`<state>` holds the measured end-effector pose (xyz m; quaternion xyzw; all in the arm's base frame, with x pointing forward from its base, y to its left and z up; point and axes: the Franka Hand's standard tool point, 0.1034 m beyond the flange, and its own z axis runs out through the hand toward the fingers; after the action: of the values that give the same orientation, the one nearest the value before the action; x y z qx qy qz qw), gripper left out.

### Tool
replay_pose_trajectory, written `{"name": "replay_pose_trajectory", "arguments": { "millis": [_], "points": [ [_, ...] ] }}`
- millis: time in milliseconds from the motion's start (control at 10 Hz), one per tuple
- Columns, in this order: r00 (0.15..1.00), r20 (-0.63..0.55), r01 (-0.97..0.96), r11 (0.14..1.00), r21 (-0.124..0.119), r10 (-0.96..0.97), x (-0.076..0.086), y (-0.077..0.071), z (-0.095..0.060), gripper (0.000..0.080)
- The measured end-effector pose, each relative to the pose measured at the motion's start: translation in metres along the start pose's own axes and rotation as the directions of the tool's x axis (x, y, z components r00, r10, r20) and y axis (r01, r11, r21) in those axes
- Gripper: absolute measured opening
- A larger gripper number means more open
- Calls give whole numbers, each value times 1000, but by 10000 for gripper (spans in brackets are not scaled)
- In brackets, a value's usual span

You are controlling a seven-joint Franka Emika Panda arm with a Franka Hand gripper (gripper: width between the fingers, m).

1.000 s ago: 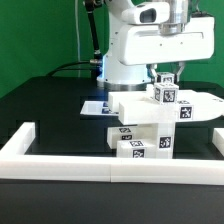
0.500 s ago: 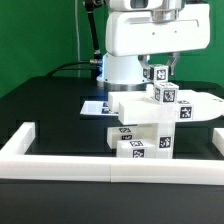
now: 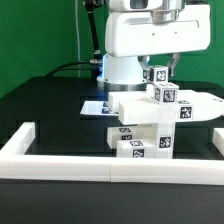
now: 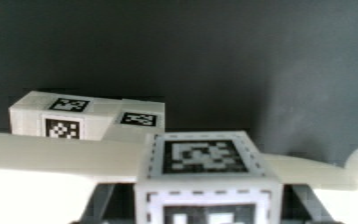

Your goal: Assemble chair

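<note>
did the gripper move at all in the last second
Yes. The gripper, shut on a tagged white block, moved a short way sideways by the partly built chair.

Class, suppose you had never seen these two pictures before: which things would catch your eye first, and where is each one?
First, the half-built white chair, its tagged blocks stacked near the middle of the black table, just behind the long white border rail. Above it hangs the big white robot arm, whose hand is shut on a small tagged block. The wrist view shows that block close up.
</note>
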<state>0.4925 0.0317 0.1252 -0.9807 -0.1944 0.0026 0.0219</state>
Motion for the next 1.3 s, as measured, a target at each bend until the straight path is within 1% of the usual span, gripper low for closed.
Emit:
{"name": "replay_pose_trajectory", "arguments": {
  "millis": [100,200,400,1000,1300],
  "points": [
    [1000,-5,9,1000,-2,-9,6,6,-6,281],
    [1000,-13,19,1000,-8,-19,12,15,-9,281],
    [999,-11,37,999,-14,-37,18,30,-8,281],
    [999,2,44,999,-11,-44,18,25,-4,281],
    [999,12,47,999,-10,-47,17,24,3,281]
  ]
}}
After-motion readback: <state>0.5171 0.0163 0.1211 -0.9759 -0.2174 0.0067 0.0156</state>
